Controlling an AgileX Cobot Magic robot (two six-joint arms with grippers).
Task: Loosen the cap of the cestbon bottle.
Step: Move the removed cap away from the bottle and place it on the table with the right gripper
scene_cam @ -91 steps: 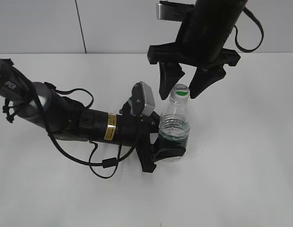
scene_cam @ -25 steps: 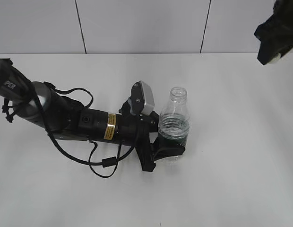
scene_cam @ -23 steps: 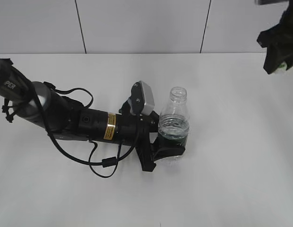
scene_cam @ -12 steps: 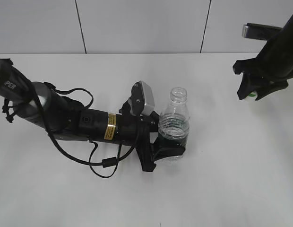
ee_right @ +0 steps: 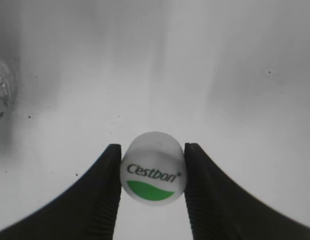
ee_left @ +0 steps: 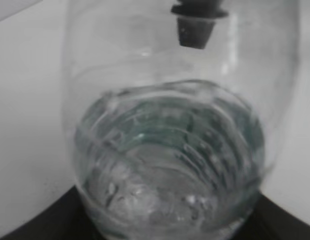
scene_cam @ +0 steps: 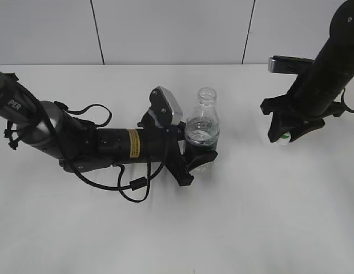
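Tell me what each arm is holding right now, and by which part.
The left gripper grips the bottle around its lower body. The right gripper pinches the cap by its sides.

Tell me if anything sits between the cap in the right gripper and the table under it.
Nothing visible does. The cap sits pinched between the right gripper's fingers, low over a bare stretch of white table. The cestbon bottle, uncapped, stands off to the side, held by the left gripper.

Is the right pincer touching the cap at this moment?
Touching. The right wrist view shows the right pincer with both fingers pressed against opposite sides of the cap, no gap on either side, above the white table.
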